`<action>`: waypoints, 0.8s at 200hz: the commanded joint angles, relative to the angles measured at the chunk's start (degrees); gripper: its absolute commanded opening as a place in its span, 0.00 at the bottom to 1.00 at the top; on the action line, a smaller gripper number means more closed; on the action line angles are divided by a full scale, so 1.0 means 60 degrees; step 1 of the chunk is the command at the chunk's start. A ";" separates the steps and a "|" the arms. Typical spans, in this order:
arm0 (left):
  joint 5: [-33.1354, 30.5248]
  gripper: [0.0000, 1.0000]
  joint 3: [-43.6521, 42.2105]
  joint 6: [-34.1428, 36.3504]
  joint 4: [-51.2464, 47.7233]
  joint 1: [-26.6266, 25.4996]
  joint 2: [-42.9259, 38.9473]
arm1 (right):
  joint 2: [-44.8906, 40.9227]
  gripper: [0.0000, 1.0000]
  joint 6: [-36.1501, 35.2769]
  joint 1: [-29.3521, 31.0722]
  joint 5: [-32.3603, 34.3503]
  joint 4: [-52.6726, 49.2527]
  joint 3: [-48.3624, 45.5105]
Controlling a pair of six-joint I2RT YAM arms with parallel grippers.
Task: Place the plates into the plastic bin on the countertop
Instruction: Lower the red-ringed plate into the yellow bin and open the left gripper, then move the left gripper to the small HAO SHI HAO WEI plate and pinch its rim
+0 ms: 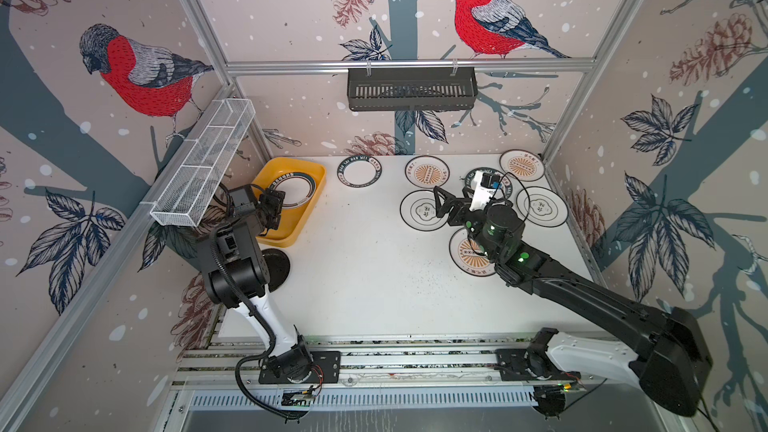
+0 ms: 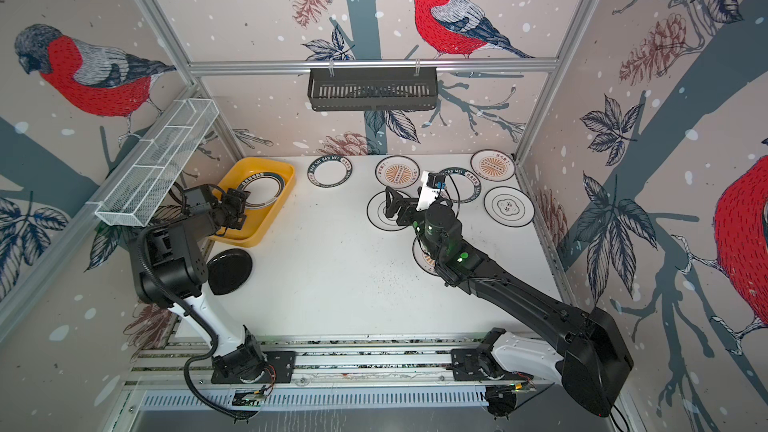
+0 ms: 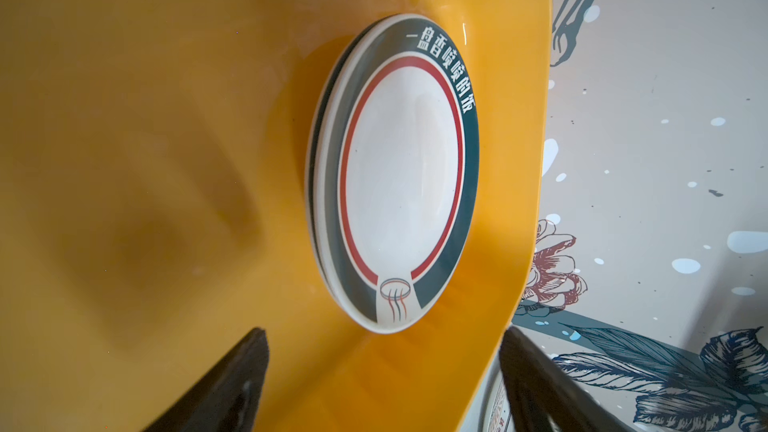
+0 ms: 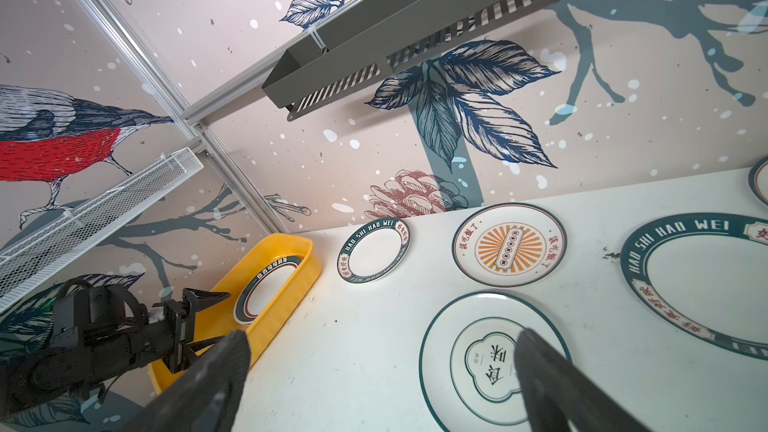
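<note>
The yellow plastic bin [image 1: 291,162] stands at the back left of the white countertop [image 1: 365,263]. Two stacked ring plates [image 3: 399,168] lie inside it. Above the bin's near half my left gripper [image 3: 382,367] is open and holds nothing. My right gripper [image 1: 437,203] hovers open over an emblem plate [image 4: 478,359], with one finger over its centre. Loose plates lie around: a lettered-ring one [image 1: 359,172], sunburst ones [image 1: 427,172] [image 1: 522,164], another emblem one [image 1: 542,206]. A black plate [image 1: 276,268] sits by the left arm.
A white wire-mesh basket [image 1: 203,164] hangs on the left wall above the bin. A black slotted rack [image 1: 411,89] hangs on the back rail. One sunburst plate [image 1: 467,253] and one lettered-ring plate [image 1: 507,191] lie partly under the right arm.
</note>
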 commanded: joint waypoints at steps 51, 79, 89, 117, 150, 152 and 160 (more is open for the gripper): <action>0.0701 0.96 -0.1508 0.0643 0.0379 -0.0080 -0.2173 | -0.0150 1.00 -0.0660 -0.0360 -0.0488 -0.0090 -0.0182; 0.0970 0.96 -0.1709 0.0928 0.0389 -0.0559 -0.3136 | -0.0196 1.00 -0.0731 -0.0900 -0.1096 -0.0115 -0.0285; 0.0898 0.96 -0.1853 0.0820 0.0630 -0.0920 -0.3437 | -0.0201 0.99 -0.0774 -0.1104 -0.1345 -0.0099 -0.0248; 0.1246 0.96 -0.2572 -0.0213 0.2429 -0.1923 -0.3958 | -0.0164 1.00 -0.1121 -0.1378 -0.1427 -0.0062 -0.0126; 0.0604 0.96 -0.2052 -0.0208 0.2355 -0.2954 -0.4105 | -0.0207 0.99 -0.1146 -0.1747 -0.1695 0.0056 -0.0224; 0.0550 0.96 -0.1988 -0.0190 0.2314 -0.3036 -0.4090 | -0.0202 0.99 -0.1141 -0.1766 -0.1739 0.0055 -0.0233; 0.0392 0.96 -0.1712 -0.0070 0.2166 -0.3299 -0.3970 | -0.0186 1.00 -0.1128 -0.1881 -0.1881 0.0063 -0.0233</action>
